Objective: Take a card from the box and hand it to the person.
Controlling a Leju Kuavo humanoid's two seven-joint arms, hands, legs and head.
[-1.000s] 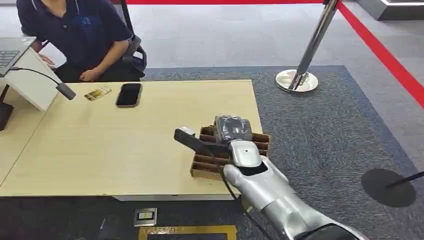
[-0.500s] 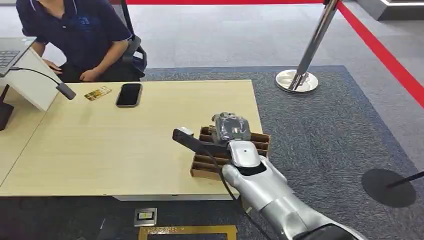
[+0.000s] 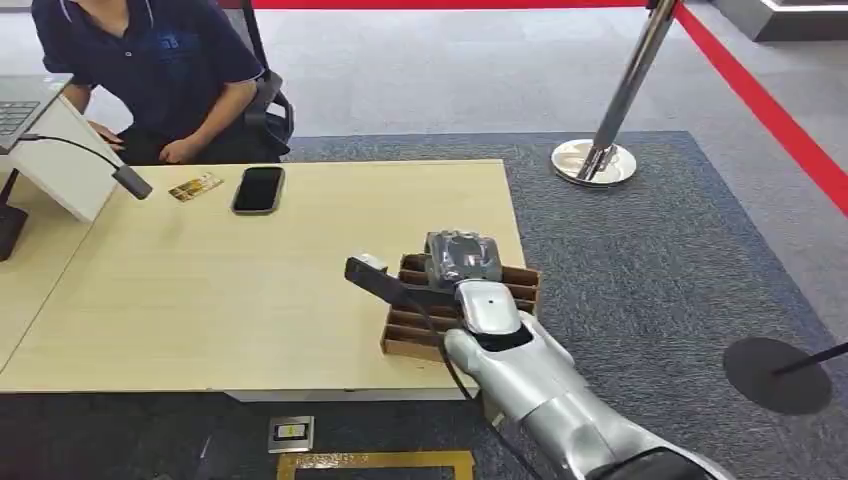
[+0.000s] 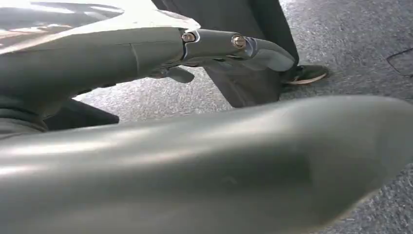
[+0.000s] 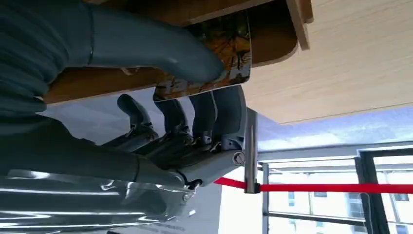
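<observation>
Grey carpet, pale worktop (image 3: 250, 290). Right hand (image 3: 462, 257) over box (image 3: 405, 335) at worktop's near right corner; in wrist view thumb and fingers (image 5: 204, 114) pinch card (image 5: 221, 53) at box edge. Card's long axis unclear, half hidden by thumb. Hand sits barely lower than half a second ago. Left hand (image 4: 234, 46): too close, blurred, state unclear. Person (image 3: 160, 70) seated beyond far left corner.
</observation>
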